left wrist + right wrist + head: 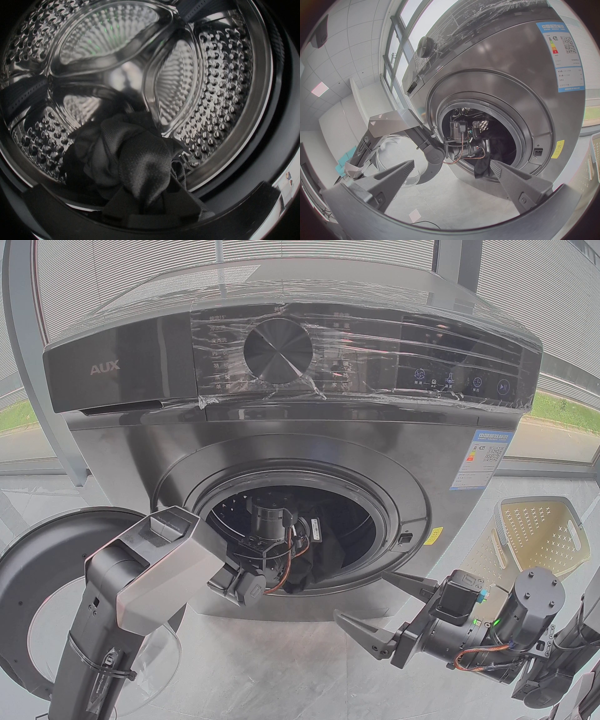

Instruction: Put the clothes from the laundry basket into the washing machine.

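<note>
The left pincer (150, 212) sits at the mouth of the washing machine (156, 452), in the shadow beneath a dark garment (140, 162); whether it grips the cloth or has let go cannot be told. The garment lies bunched at the lower front of the steel drum (218, 78), and the right wrist view shows one fold draped over the door opening's lip rather than fully inside. The left arm (156, 559) reaches in through the opening. The round door (37, 565) stands swung wide on the robot's left.

The right pincer (359, 595) hangs spread wide and empty, low in front of the machine and just right of the opening. Beyond it, on the floor to the right, the laundry basket (542, 499) stands with its perforated inside turned toward the camera, and no clothes can be seen in the part on view.

By this evidence the loading looks close to finished. What seems to remain is tucking the trailing fold into the drum and drawing the left arm out.
</note>
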You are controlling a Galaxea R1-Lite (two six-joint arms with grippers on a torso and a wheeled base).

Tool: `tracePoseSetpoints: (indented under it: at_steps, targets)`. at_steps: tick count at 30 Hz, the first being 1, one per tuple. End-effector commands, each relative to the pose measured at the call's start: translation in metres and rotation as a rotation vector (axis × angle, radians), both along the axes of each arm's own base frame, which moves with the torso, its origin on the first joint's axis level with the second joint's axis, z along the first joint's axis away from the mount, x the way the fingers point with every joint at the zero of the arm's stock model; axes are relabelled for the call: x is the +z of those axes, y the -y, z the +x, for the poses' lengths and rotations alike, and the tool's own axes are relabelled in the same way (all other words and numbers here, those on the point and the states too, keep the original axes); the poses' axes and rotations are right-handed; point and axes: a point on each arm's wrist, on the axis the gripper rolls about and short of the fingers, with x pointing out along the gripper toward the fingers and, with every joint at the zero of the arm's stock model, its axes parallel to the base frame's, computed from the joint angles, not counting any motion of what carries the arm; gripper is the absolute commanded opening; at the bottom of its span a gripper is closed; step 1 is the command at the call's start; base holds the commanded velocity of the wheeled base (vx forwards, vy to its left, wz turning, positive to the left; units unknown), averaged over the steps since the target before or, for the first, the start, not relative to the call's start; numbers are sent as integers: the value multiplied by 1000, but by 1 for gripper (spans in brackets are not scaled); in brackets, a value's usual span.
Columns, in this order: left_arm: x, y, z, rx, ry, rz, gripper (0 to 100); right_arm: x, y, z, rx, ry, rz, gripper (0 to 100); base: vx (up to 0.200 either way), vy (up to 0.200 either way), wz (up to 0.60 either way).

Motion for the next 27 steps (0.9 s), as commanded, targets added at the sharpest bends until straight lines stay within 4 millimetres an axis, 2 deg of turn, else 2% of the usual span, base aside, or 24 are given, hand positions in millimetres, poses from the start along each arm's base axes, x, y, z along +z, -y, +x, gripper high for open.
tracePoseSetpoints:
  at_steps: [1, 3, 4, 10, 12, 18, 23, 27]
  targets:
    - [-2, -2, 6, 12, 22, -5, 0, 1, -1, -1, 6, 5, 4, 100, 0, 0, 0]
    - [-3, -1, 6, 9, 24, -4, 0, 2, -1, -1, 4, 6, 8, 100, 0, 0, 0]
    - [-3, -1, 6, 10, 25, -5, 100, 2, -1, -1, 6, 6, 5, 100, 0, 0, 0]
    - [-7, -3, 2, 9, 1, 4, 100, 2, -1, -1, 5, 5, 6, 100, 0, 0, 0]
    - [-20, -7, -7, -4, -49, 39, 100, 1, -1, -1, 6, 4, 3, 100, 0, 0, 0]
    - [-31, -9, -36, -87, -144, 85, 100, 1, -1, -2, 10, 2, 3, 100, 0, 0, 0]
    - [-37, -9, -36, -90, -154, 93, 100, 1, -1, -2, 10, 2, 3, 100, 0, 0, 0]
    - [-50, -8, -34, -91, -170, 105, 100, 1, -1, -2, 12, 2, 3, 100, 0, 0, 0]
